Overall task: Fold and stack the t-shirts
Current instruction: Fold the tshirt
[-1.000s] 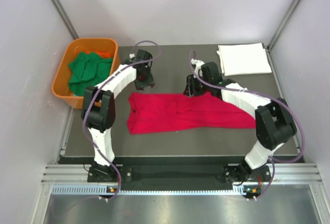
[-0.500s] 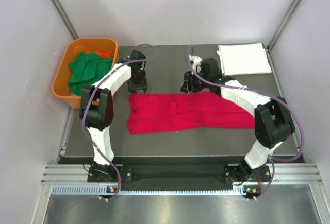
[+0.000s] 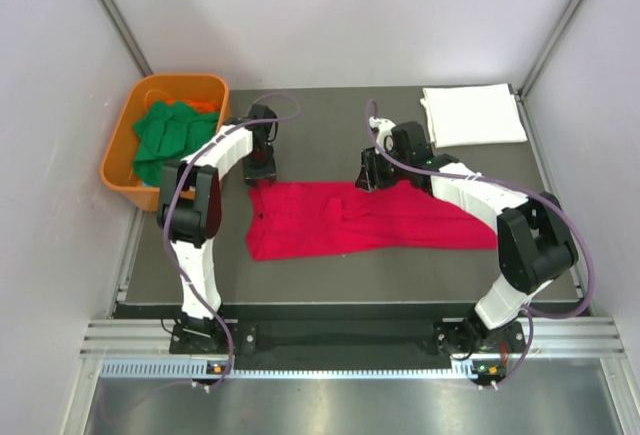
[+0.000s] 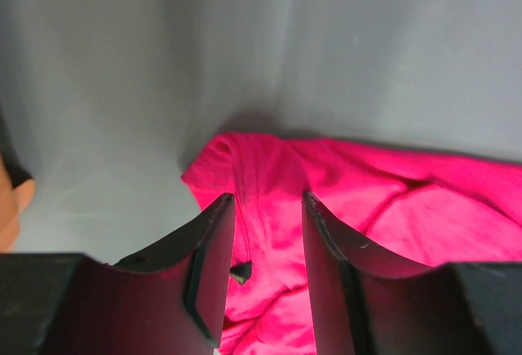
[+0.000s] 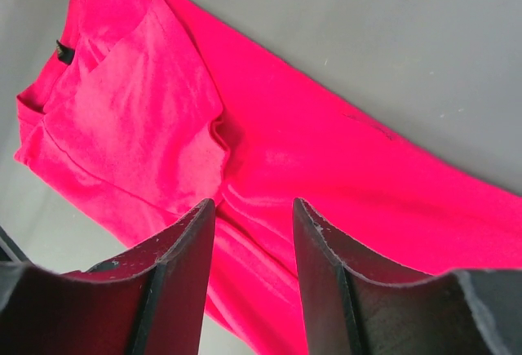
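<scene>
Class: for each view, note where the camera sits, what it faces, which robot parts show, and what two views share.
Top external: above and behind the arms, facing down at the table; left arm and right arm show.
Left wrist: on the left arm, facing the red t-shirt; open left end effector shows.
Right wrist: on the right arm, facing the red t-shirt's flap; open right end effector shows.
Shared: every view shows the red t-shirt.

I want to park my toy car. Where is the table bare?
Bare: the strip between red shirt and the near edge of the table; the far middle between tub and white shirt. Crowded: the shirt's far edge, under left gripper and right gripper.
</scene>
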`<state>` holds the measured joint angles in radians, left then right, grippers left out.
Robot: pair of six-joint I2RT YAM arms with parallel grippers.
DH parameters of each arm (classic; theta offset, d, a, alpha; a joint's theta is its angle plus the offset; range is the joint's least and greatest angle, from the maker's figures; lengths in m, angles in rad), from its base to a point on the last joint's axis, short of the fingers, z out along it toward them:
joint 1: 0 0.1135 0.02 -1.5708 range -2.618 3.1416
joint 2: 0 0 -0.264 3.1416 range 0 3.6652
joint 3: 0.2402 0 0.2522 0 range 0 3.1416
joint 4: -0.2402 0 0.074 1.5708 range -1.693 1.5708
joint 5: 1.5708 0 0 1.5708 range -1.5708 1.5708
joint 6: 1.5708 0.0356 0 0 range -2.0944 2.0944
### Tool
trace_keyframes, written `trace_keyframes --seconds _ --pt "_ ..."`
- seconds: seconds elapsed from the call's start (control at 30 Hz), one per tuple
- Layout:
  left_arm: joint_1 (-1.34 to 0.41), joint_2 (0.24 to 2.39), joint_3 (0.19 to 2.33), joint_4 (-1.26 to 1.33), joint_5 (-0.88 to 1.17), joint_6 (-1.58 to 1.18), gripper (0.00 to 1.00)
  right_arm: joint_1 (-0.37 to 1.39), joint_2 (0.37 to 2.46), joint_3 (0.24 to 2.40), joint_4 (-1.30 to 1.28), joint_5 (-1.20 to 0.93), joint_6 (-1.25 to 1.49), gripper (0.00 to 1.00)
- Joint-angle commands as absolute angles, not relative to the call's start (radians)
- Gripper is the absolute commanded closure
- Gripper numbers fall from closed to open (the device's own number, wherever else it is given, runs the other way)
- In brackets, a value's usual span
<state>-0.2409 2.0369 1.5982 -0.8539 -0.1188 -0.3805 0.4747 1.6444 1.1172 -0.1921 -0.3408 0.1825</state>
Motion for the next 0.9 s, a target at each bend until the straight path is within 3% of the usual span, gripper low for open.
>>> trace_keyframes --seconds 0.0,0.13,0.3,0.33,0.53,0.87 --pt "-0.241 2.068 1.598 -0.833 -0.143 -0.362 0.56 0.466 1.592 1.120 -0.181 -0.330 0.169 0.57" --pt "-0.241 2.094 1.611 -0.822 -0.172 -0.365 0.59 0.466 1.585 1.115 -0.183 -0.325 0.170 0.57" --pt "-0.241 2.115 1.647 -0.796 -0.219 -0.353 0.98 0.466 1.575 1.104 -0.186 -0.313 0.170 0.57" --pt "-0.241 2.124 1.660 -0.792 -0.232 -0.353 1.00 0.466 1.575 1.103 -0.184 -0.313 0.170 0.57" --pt "-0.230 2.216 1.795 -0.785 -0.224 -0.364 1.00 0.466 1.560 1.095 -0.179 -0.272 0.202 0.57" --pt "-0.229 2.338 1.998 -0.614 -0.247 -0.337 1.00 0.456 1.476 1.066 -0.198 -0.025 0.307 0.57"
